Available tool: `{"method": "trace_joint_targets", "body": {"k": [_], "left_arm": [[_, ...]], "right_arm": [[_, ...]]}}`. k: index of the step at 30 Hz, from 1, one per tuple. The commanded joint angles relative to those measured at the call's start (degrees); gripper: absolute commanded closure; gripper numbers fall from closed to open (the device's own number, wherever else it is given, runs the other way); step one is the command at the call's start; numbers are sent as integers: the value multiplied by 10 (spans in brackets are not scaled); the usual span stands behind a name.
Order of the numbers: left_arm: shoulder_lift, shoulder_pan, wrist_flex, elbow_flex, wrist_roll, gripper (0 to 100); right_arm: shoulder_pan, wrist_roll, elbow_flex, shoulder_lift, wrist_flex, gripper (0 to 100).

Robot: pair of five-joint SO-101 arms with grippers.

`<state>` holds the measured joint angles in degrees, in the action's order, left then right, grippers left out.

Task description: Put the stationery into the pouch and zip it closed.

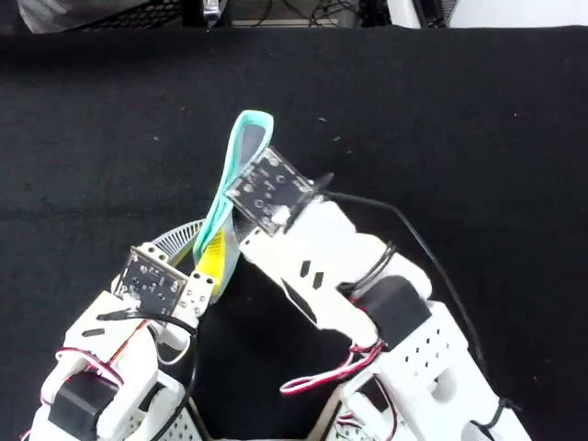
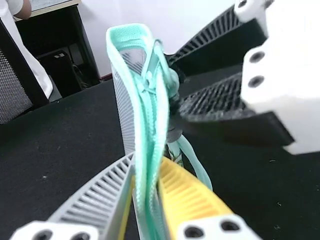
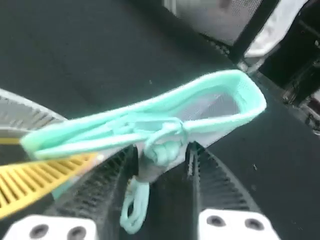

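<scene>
Left gripper clamps one end of the pouch, held on edge over the table. Right gripper pinches the zip pull. Zip looks about half closed (far end gapes). Stationery presumably inside, rest of zip left.

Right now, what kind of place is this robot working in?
Most likely a robotics lab or workroom, not a home: the table is draped in black cloth, cables trail past its far edge, and a dark desk stands against a plain white wall.
</scene>
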<state>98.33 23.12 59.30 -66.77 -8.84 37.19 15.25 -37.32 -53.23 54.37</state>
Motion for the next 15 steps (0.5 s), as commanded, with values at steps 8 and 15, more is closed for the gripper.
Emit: {"method": "trace_joint_targets", "body": {"k": [8,15], "left_arm": [[-1,-2,-4,-1,-1,971],[-1,-2,-4,-1,-1,971]], "right_arm": [[5,-4,19,2,-44,829],[4,10,58,4,-44,990]]}}
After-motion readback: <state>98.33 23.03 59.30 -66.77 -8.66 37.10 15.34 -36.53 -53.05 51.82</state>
